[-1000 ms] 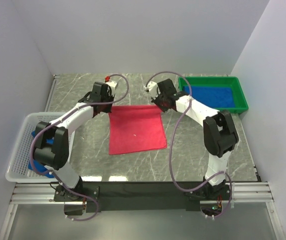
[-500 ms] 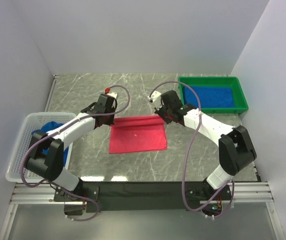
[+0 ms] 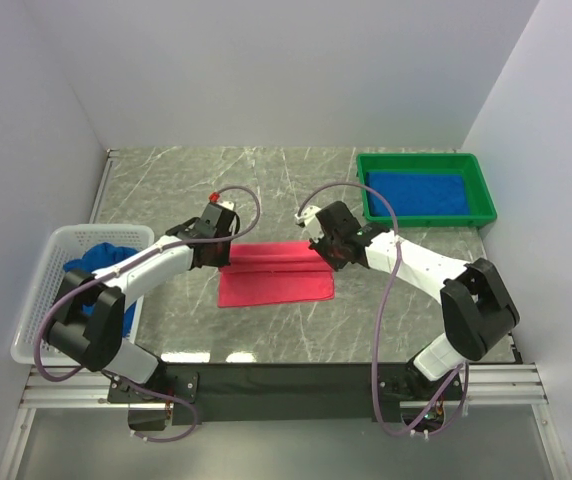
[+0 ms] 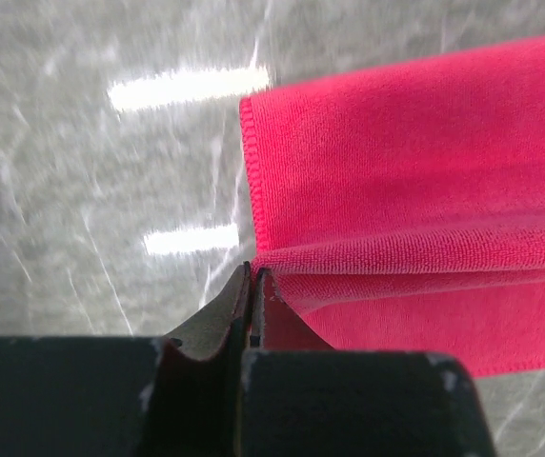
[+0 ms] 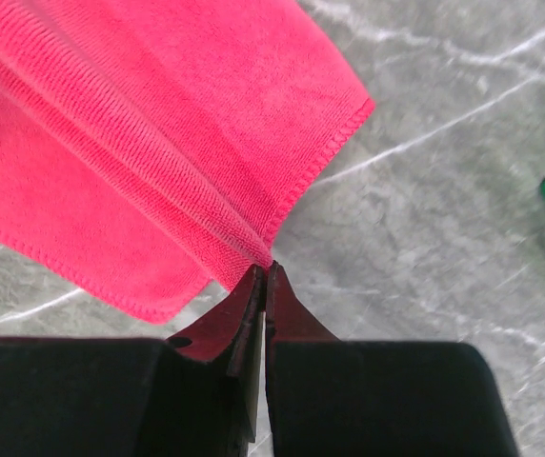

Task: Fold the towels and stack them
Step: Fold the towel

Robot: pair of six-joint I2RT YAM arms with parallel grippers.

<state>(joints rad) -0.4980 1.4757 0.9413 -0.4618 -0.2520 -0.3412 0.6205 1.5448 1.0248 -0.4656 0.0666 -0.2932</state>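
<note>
Left end effector (image 4: 252, 273) and right end effector (image 5: 265, 268) each pinch a red towel (image 3: 276, 287) corner. The fold rests on the surface (image 3: 286, 190)

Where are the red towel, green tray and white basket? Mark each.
red towel (image 3: 276, 283): top external view, middle of its lower layer.
green tray (image 3: 487, 192): top external view, right rim.
white basket (image 3: 36, 296): top external view, left wall.

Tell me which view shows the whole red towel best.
Top external: the whole red towel is in frame, partly folded. Each wrist view shows only one corner and the fold running from it.
</note>
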